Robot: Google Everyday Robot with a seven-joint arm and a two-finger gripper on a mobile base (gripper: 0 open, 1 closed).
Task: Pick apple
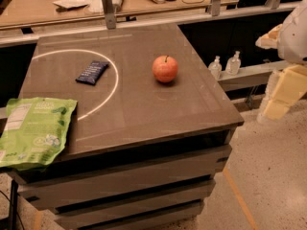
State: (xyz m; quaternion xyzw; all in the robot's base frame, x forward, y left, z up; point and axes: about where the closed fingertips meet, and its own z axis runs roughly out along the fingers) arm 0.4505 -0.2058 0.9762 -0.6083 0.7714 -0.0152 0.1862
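The apple [165, 68] is round and reddish-orange with a short dark stem. It stands upright on the dark grey tabletop [144, 104], right of centre and just outside a white painted arc. My gripper [283, 92] hangs off the table's right side, over the floor. It shows as cream-yellow blocks below a white arm segment [295, 32]. It is well apart from the apple, to its right and slightly nearer the camera, and holds nothing that I can see.
A dark blue snack bar [92, 73] lies inside the arc, and a green chip bag [33, 131] overhangs the front left edge. Two clear pump bottles [224, 65] stand on a shelf to the right. A cluttered wooden bench [96, 4] runs behind.
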